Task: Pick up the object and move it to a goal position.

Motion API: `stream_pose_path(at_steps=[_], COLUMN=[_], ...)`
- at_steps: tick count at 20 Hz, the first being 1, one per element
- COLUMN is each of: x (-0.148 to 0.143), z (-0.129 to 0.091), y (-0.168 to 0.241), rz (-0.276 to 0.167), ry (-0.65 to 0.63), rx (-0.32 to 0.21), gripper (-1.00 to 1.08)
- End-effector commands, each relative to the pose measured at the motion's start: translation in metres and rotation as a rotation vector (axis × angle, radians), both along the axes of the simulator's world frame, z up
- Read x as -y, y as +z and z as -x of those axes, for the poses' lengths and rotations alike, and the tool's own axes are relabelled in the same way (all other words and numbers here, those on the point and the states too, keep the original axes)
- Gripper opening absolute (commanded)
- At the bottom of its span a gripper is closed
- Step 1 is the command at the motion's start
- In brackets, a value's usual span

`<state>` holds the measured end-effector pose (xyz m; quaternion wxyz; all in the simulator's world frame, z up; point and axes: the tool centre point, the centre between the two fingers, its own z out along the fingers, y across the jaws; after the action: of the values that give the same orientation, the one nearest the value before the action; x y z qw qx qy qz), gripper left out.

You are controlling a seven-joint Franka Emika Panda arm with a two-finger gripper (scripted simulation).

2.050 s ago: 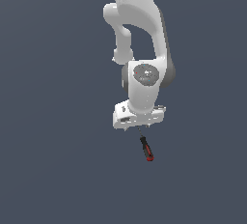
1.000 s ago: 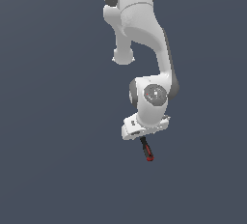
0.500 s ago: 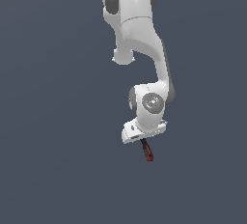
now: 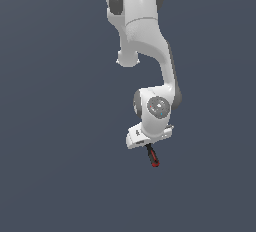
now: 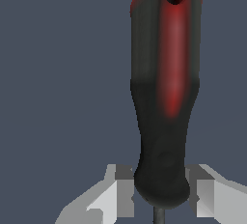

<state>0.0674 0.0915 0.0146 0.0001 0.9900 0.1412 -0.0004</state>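
I have sunk lower; my pincer point(image 5: 160, 194) straddles the small red-and-black-handled screwdriver point(image 5: 164, 92), fingers apart, ready to clamp.

Arm folded down over the screwdriver, end effector at its shaft end

In the exterior view the arm point(image 4: 145, 41) reaches down from the top of the frame, with the end effector point(image 4: 148, 147) at its lowest point and the screwdriver point(image 4: 152, 157) directly beneath, its handle slanting down toward the exterior view's right. In the wrist view the two fingers point(image 5: 116, 194) stand on either side of the handle's point(image 5: 164, 102) narrow end, just beside it; contact cannot be told.
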Motion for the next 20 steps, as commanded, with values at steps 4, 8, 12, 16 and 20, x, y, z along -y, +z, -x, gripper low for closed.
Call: stream_pose_path(at_steps=[4,8,12,16,20], x=[0.0,0.004,0.012,0.023,0.039], z=[0.0,0.003,0.008,0.015,0.026], y=[0.001,0.007,0.02,0.04,0.067], rz=[0.0,0.0,0.0,0.0,0.001], ry=[0.0,0.0,0.0,0.0,0.0], rx=[0.0,0.0,0.0,0.0,0.0], gripper=[-1.0,-1.0,-1.0,-1.0,-1.0])
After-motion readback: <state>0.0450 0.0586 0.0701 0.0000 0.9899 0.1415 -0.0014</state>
